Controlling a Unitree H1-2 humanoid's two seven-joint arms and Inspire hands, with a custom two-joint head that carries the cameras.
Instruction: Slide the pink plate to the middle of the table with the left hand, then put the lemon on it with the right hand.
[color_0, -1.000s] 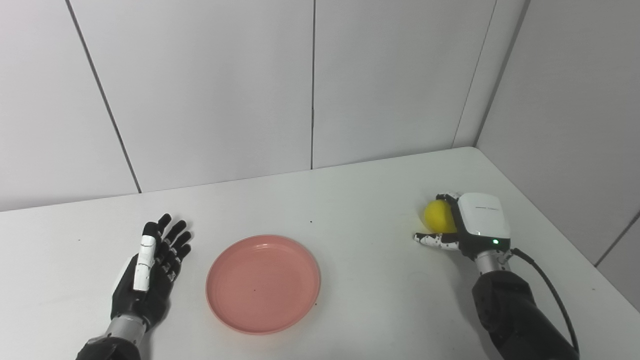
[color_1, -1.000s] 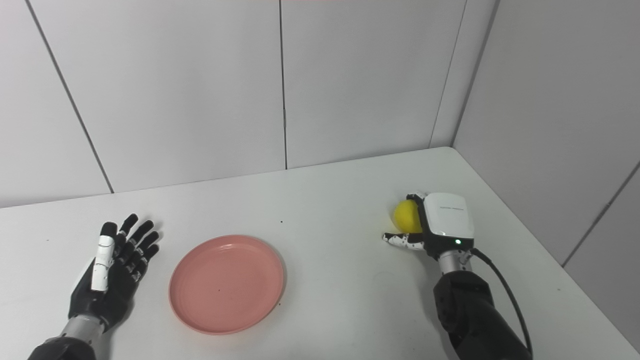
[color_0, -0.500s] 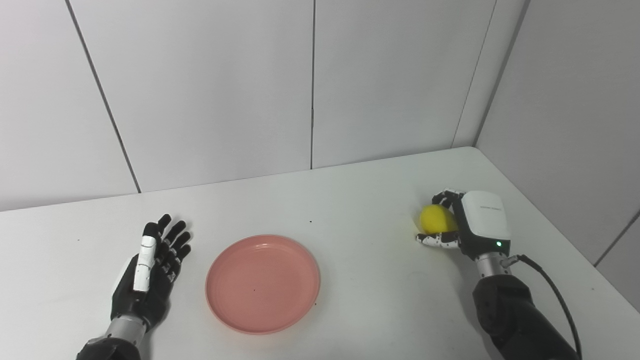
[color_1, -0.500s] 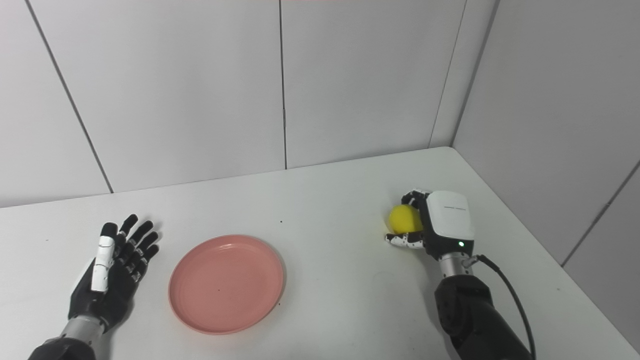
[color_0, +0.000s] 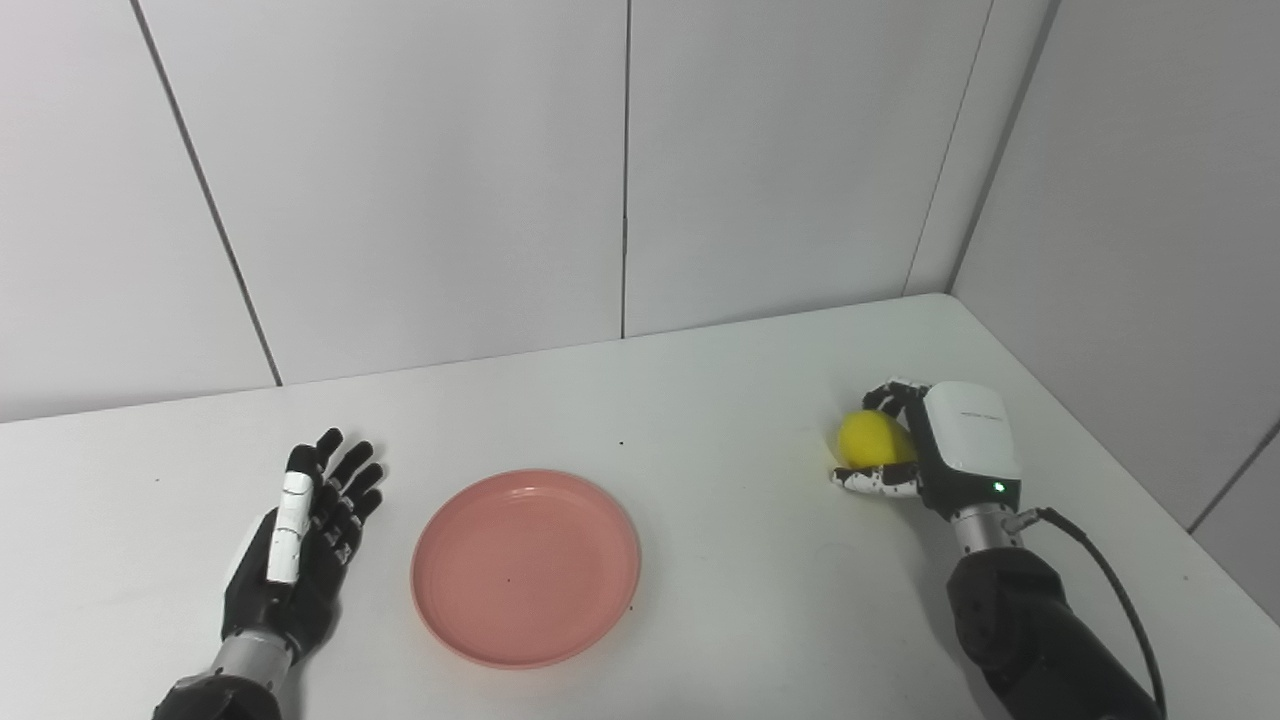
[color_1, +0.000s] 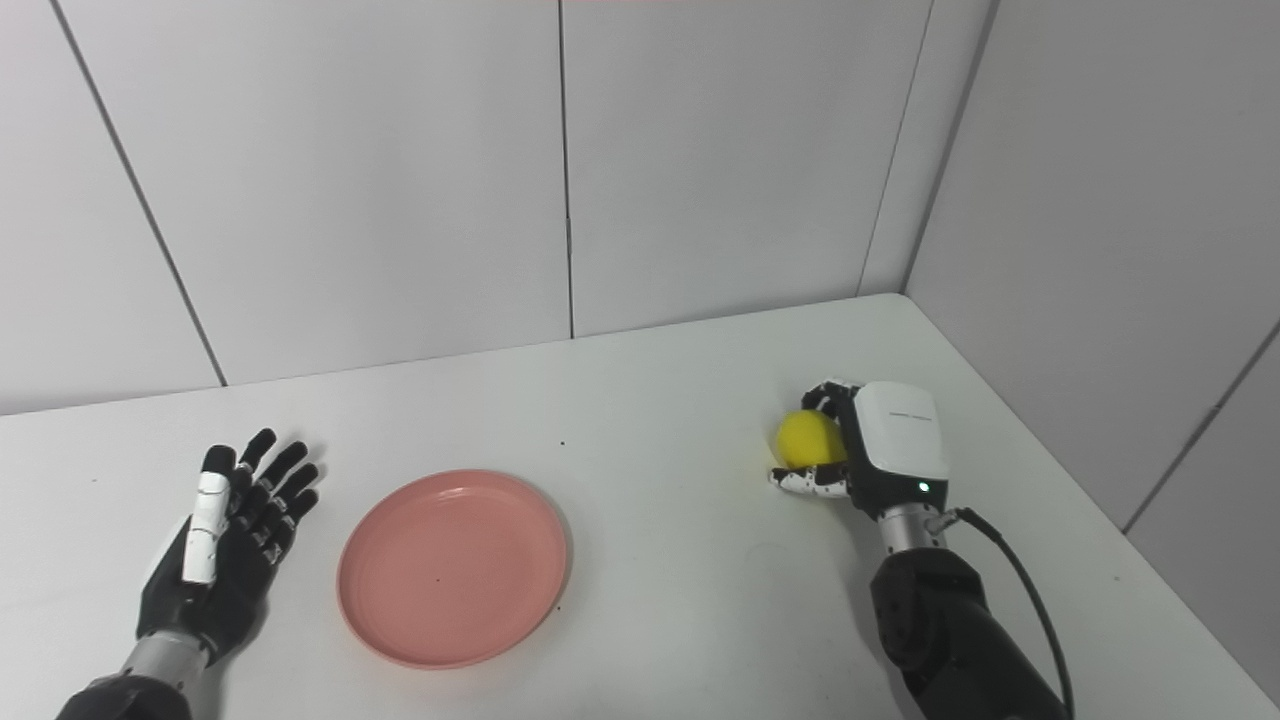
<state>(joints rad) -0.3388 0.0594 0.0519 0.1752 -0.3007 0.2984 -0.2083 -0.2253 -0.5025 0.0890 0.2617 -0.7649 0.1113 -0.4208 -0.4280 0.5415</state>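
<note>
Two robot hands rest on a white table (color_0: 720, 380) set against grey wall panels. A pink plate (color_0: 526, 566) lies empty near the middle, slightly left of centre. The left hand (color_0: 298, 540) lies flat just beside it, fingers spread, holding nothing. Far to the right, the right hand (color_0: 935, 450) has closed its fingers and thumb around the yellow lemon (color_0: 868, 439) within the past second. The grasp looks complete, so carrying the lemon to the plate likely comes next.
</note>
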